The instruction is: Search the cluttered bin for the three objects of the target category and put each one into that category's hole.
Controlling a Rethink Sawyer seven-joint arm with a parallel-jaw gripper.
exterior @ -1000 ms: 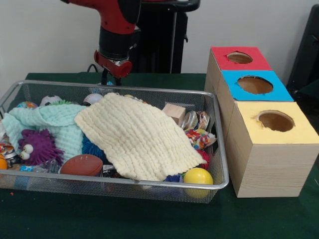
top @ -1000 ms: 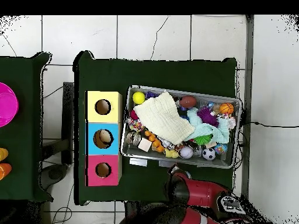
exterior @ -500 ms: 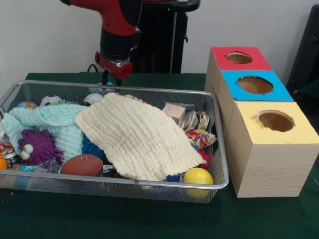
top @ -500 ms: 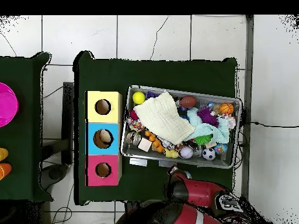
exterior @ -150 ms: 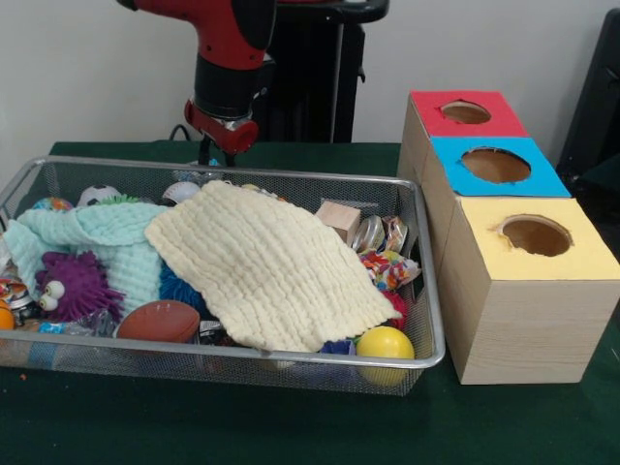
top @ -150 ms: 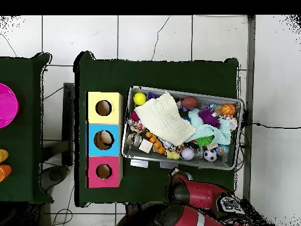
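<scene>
A wire bin [exterior @ -150 ms: 291,175] [top @ -150 ms: 176,92] holds a pale yellow cloth [exterior @ -150 ms: 266,266] [top @ -150 ms: 163,119] draped over a heap of toys. Around the cloth show a mint cloth [exterior @ -150 ms: 107,237], a purple furry toy [exterior @ -150 ms: 73,286], a brown football [exterior @ -150 ms: 160,321], a yellow ball [exterior @ -150 ms: 385,344] [top @ -150 ms: 139,98], a wooden block [exterior @ -150 ms: 338,219] and a soccer ball [exterior @ -150 ms: 99,195]. Beside the bin stand three boxes with round holes: yellow [exterior @ -150 ms: 581,257], blue [exterior @ -150 ms: 542,179] and red [exterior @ -150 ms: 426,116]. My gripper [exterior @ -150 ms: 217,155] [top @ -150 ms: 174,174] hangs just outside the bin's rim on the robot's side, holding nothing that I can see.
In the overhead view a second green table at the left carries a pink round thing [top @ -150 ms: 6,105] and orange items [top @ -150 ms: 3,165]. Bare green table [top @ -150 ms: 159,73] lies along the bin's side away from the robot. Something tan shows inside the blue box's hole [top @ -150 ms: 104,139].
The arm has shifted very slightly beside the bin. Nothing in the bin has moved.
</scene>
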